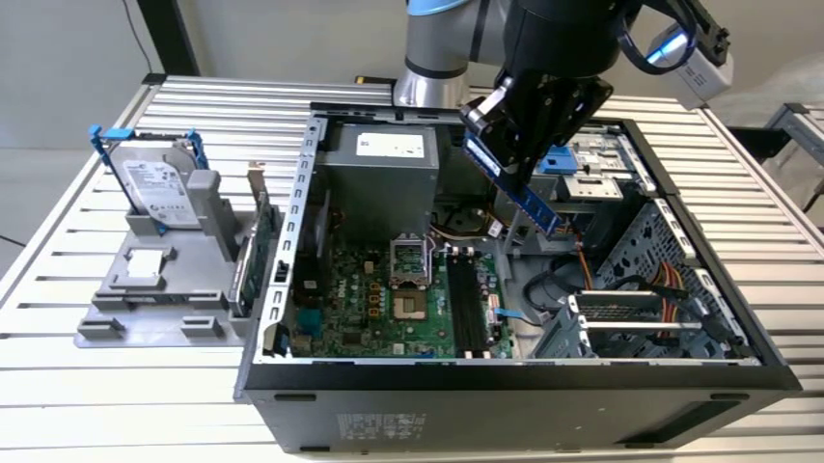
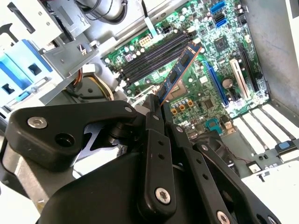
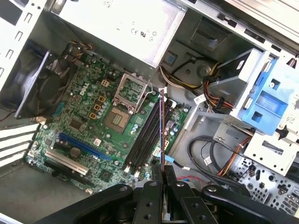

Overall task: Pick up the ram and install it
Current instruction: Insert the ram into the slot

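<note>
The gripper [image 1: 505,154] is holding the ram [image 1: 535,207] near its middle, with its fingers pressing narrow on the two faces of the thin board. The ram is hanging tilted in the air over the open case [image 1: 515,381], above its far half, with one end pointing down into the case. It is not touching the motherboard [image 1: 373,299] and is not yet sitting in the slots [image 1: 466,309], which are lying along the motherboard's edge at the exterior view's right.

In the first wrist view the ram [image 3: 162,126] is showing edge-on from the gripper [image 3: 162,175], running at a clear angle to the slots [image 3: 145,135]. In the second wrist view its blue face with dark chips [image 2: 180,74] is showing.

The case is lying on a slatted table [image 1: 154,386]. Near the table's edge at the exterior view's left, a hard drive [image 1: 161,188] is standing on a grey stand [image 1: 142,299], and a green card [image 1: 251,256] is standing just beside the case's wall.
</note>
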Available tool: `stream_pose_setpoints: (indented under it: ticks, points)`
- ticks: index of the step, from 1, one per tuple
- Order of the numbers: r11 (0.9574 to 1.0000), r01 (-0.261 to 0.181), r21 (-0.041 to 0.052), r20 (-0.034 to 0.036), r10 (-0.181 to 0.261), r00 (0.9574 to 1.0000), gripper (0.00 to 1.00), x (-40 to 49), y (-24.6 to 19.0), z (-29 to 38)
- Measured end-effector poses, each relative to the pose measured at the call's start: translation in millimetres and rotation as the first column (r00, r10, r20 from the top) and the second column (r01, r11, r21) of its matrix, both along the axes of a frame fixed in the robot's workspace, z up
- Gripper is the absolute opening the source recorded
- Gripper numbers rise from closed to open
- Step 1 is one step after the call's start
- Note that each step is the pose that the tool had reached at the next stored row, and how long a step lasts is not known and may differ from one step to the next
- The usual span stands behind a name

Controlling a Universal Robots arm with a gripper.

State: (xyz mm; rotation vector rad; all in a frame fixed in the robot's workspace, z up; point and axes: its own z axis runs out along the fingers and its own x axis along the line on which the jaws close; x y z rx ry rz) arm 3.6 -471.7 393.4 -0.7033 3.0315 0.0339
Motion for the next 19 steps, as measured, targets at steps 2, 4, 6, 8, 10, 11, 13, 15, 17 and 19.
stream_pose_setpoints:
  ticks: [2, 4, 6, 8, 10, 11, 13, 15, 17, 19]
  points:
    - [1.0000, 0.004, 0.0000, 0.0000, -0.004, 1.0000, 0.00, 0.0, 0.0, 0.0]
    - [1.0000, 0.008, 0.0001, 0.0000, -0.008, 1.0000, 0.00, 0.0, 0.0, 0.0]
    - [0.9999, 0.011, 0.0000, 0.0000, -0.011, 0.9999, 0.00, 0.0, 0.0, 0.0]
    - [0.9999, 0.015, 0.0000, 0.0000, -0.015, 0.9999, 0.00, 0.1, 0.0, 0.0]
    - [0.9998, 0.018, 0.0000, 0.0000, -0.018, 0.9998, 0.00, 0.1, 0.0, 0.0]
    - [0.9998, 0.020, 0.0000, 0.0000, -0.020, 0.9998, 0.00, 0.1, 0.0, 0.0]
    - [0.9997, 0.023, 0.0001, 0.0000, -0.023, 0.9997, 0.00, 0.0, 0.0, 0.0]
    - [0.9997, 0.026, 0.0000, 0.0000, -0.026, 0.9997, 0.00, 0.0, 0.0, 0.0]
    - [0.9996, 0.028, 0.0000, 0.0000, -0.028, 0.9996, 0.00, 0.0, 0.0, 0.0]
    - [0.9995, 0.031, 0.0001, 0.0000, -0.031, 0.9995, 0.00, 0.0, 0.0, 0.0]
